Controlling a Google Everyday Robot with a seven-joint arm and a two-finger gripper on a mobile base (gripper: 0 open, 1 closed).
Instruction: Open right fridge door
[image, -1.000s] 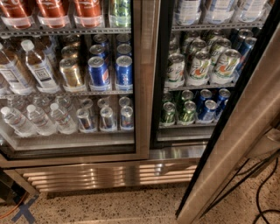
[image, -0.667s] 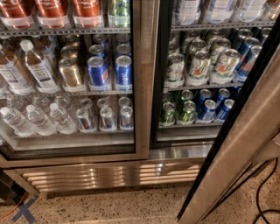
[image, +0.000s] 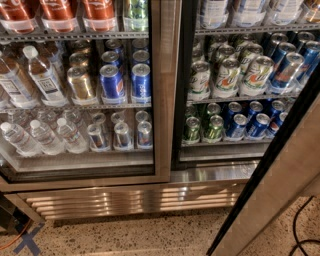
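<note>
Swinging the tall glass-paned, steel-framed right fridge door (image: 280, 195) wider across the lower right, baring more can shelves (image: 240, 96); nearing completion. Keeping hand outside frame, grip state not showing.

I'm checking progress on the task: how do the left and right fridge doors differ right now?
The right fridge door stands open, its frame slanting across the lower right corner; the left fridge door sits shut. The left door's glass covers its blue cans; the right door leaves the white cans uncovered. Both have brushed-steel frames. The gripper is not in view.
</note>
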